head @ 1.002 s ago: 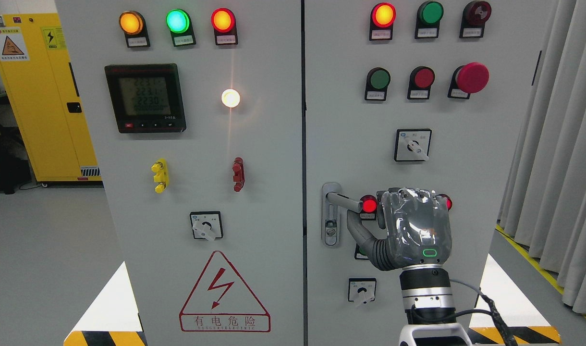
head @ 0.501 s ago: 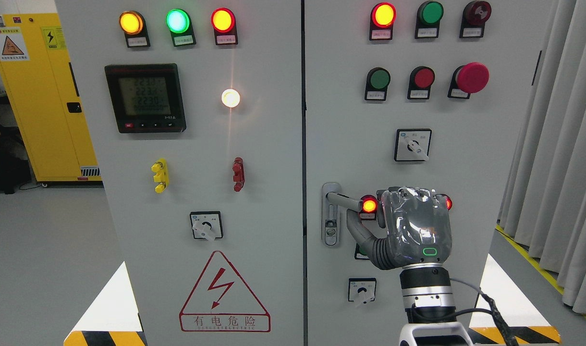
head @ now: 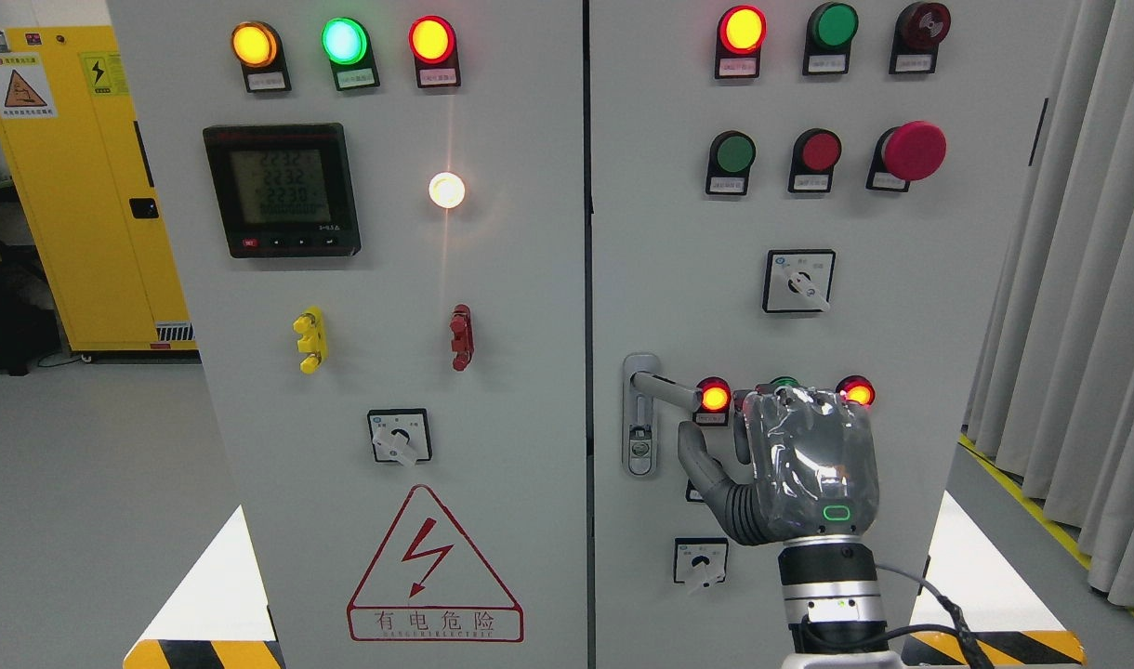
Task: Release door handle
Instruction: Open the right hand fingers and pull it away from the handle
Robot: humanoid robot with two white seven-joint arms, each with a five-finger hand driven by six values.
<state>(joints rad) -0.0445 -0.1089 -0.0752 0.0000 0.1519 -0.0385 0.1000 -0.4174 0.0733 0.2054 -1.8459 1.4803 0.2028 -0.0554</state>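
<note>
The silver door handle point(head: 667, 386) sticks out to the right from its lock plate point(head: 641, 437) on the right cabinet door point(head: 902, 279). My right hand point(head: 790, 455), wrapped in clear film, is held up just right of and below the handle, its back facing the camera. Its thumb point(head: 695, 451) points up under the handle's tip with a small gap between them. The fingers are curled shut and hold nothing. The left arm does not show.
Lit red lamps point(head: 714, 397) point(head: 855, 391) sit beside the hand, and a rotary switch point(head: 701, 561) lies below it. The left door point(head: 390, 372) carries a meter, lamps and a warning triangle. Grey curtains point(head: 1078, 325) hang at the right, and a yellow cabinet point(head: 74, 186) stands at the far left.
My right hand has dropped slightly and drawn back from the handle. The thumb now sits lower, and the lamps behind the hand have come into view.
</note>
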